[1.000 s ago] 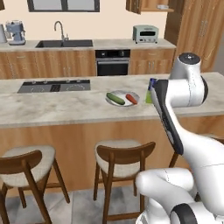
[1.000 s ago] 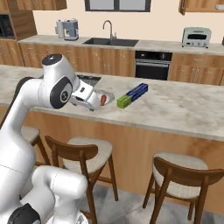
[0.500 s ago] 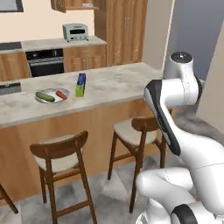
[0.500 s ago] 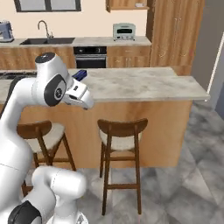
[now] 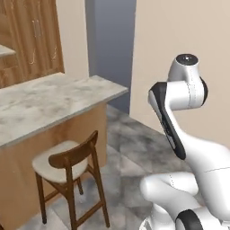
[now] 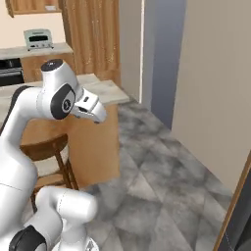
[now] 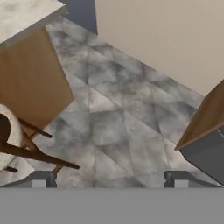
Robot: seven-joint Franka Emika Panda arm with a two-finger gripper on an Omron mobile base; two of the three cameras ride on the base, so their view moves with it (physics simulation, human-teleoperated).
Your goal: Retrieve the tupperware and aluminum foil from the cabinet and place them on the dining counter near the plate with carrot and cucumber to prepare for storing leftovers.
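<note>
- Dining counter (image 5: 54, 96): long axis runs from the left edge of the left base view to a free end at centre frame, end pointing at the blue-grey wall. Marbled top, wooden front below.
- Same counter in the right base view (image 6: 105, 90): the end corner shows behind the arm, its wooden end panel facing the open floor.
- Hand view: counter corner (image 7: 26, 15) at top left, with the wooden panel under it.
- Stool (image 5: 67, 164) stands at the counter front, near the free end, round pale seat, dark wooden back rail towards the camera (partly tucked under the overhang).
- Gripper (image 7: 109, 179): tips spread wide, nothing between them, looking down at the grey stone floor (image 7: 118, 122).
- In the right base view the hand (image 6: 90, 108) sits folded close to the arm's upper joint, above the stool, clear of the counter.
- Around: tall wooden cupboards (image 5: 31, 36) behind the counter; toaster oven (image 6: 38, 38) on the far counter; a dark oven front at the left edge below it.
- Beige wall (image 6: 215, 83) on the right; a wooden-edged dark unit (image 7: 205, 131) stands on the floor at the right of the hand view (can't tell what it is).
</note>
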